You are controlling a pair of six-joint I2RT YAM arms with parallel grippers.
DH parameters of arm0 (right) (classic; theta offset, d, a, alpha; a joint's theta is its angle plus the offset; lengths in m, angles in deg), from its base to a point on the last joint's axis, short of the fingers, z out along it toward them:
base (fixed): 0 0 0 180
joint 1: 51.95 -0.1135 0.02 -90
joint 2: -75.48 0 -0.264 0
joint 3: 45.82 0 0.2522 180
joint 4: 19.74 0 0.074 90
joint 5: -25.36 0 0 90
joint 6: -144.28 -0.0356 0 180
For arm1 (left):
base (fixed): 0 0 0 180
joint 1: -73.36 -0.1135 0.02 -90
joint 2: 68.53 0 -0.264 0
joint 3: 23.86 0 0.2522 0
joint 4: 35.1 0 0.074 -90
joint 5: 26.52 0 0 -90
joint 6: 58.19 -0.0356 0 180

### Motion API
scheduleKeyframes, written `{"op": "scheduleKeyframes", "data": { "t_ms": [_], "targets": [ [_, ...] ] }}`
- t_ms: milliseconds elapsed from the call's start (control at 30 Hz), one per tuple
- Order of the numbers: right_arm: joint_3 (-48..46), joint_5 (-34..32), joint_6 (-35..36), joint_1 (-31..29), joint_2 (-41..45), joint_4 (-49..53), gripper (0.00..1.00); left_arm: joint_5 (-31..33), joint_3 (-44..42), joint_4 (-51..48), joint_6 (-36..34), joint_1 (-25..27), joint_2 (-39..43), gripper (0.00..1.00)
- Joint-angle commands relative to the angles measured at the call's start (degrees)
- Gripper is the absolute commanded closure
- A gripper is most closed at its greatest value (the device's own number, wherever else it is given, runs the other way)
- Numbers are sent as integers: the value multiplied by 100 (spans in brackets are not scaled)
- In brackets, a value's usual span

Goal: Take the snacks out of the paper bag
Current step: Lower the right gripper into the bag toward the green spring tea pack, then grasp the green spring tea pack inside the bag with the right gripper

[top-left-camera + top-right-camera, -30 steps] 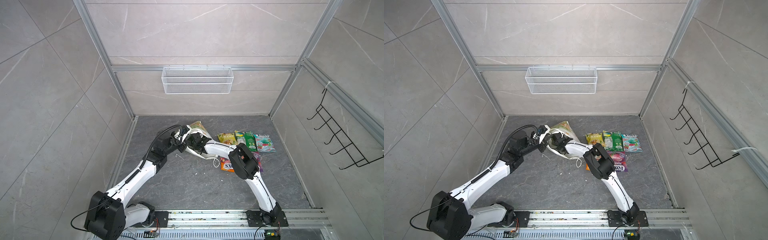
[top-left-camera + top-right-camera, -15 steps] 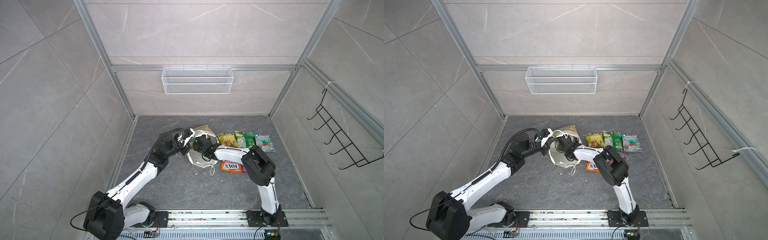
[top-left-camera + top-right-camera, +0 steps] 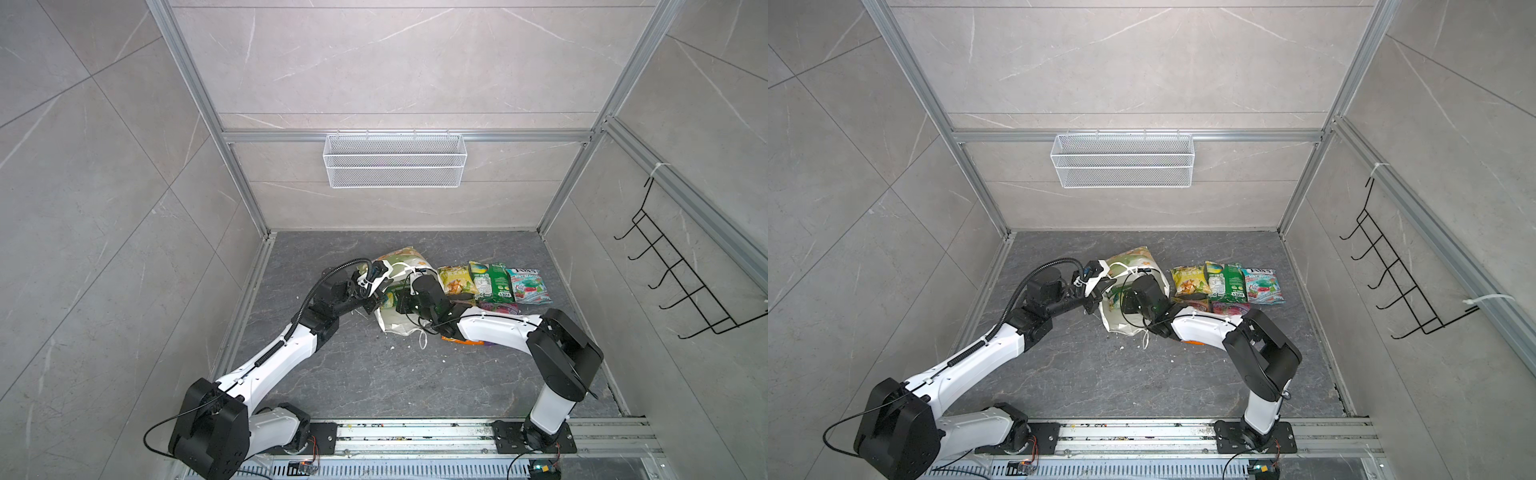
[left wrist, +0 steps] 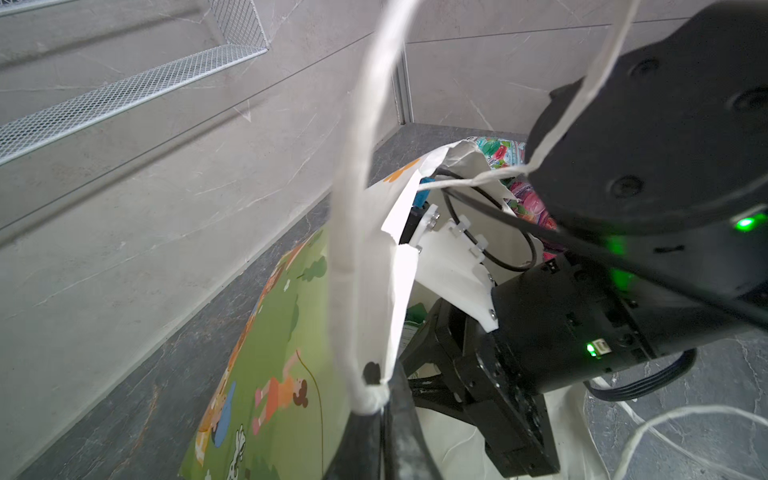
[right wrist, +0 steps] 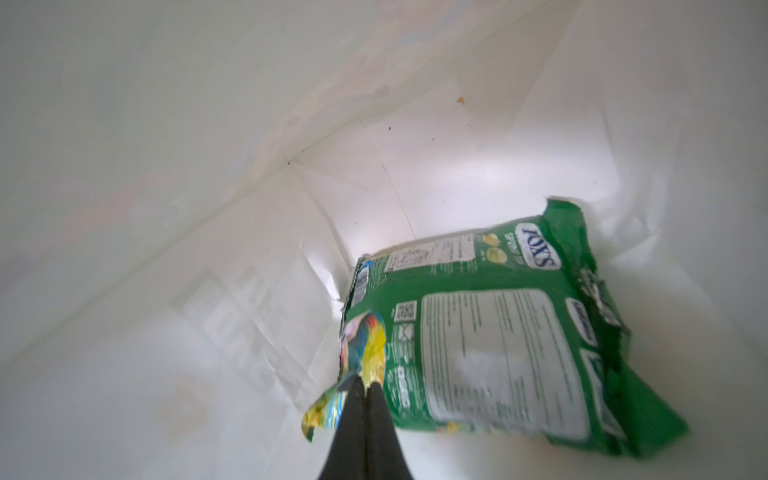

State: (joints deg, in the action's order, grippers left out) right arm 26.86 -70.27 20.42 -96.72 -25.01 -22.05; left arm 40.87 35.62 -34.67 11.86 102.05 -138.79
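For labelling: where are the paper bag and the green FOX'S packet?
paper bag point(image 3: 401, 255): in a top view, printed outer side.
green FOX'S packet point(image 5: 498, 365): right wrist view, white back label.

And there the dark grey, stone-veined floor point(image 3: 374, 374) is shown in both top views. Near its middle the paper bag point(image 3: 401, 259) is held by the rim in the left gripper, crumpled and tilted, with one white cord handle point(image 3: 422, 338) trailed onto the stone. Just beside it, toward the right, three packets are laid flat in a row, edges touching: yellow chip bag point(image 3: 455, 280), green bag point(image 3: 490, 282), teal mint bag point(image 3: 528, 284). Nearer, a purple bag point(image 3: 500, 307) is laid, and of an orange bag point(image 3: 465, 341) only a sliver is shown.
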Motion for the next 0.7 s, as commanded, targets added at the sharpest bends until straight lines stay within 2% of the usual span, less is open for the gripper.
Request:
{"op": "scheduleKeyframes", "data": {
  "t_ms": [0, 33, 67, 100, 167, 233, 400, 567, 667],
  "targets": [
    [182, -70, 225, -14, 364, 363, 100, 35, 86, 41, -8, 5, -40, 100],
    [288, -182, 149, -14, 357, 684, 99, 29, 92, 27, -14, 5, -40, 100],
    [408, -269, 66, -7, 310, 928, 85, 30, 90, 37, -11, 3, -39, 100],
    [612, -296, -96, 0, 242, 1319, 79, 24, 108, 22, -16, 1, -46, 100],
    [880, -303, -409, 11, 143, 1990, 76, -26, 147, -37, -10, 5, -64, 100],
    [953, -278, -924, 4, 71, 2367, 65, -87, 163, -50, 23, 3, -89, 100],
    [1112, -317, -1840, 15, -144, 2803, 53, -243, 122, 36, 194, 13, -186, 100],
    [1379, -277, -2546, 6, -466, 3082, 50, -314, 157, 127, 272, 75, -194, 100],
    [1240, -234, -2905, 24, -607, 2672, 49, -357, 151, 155, 289, 91, -158, 100]
  ]
}}
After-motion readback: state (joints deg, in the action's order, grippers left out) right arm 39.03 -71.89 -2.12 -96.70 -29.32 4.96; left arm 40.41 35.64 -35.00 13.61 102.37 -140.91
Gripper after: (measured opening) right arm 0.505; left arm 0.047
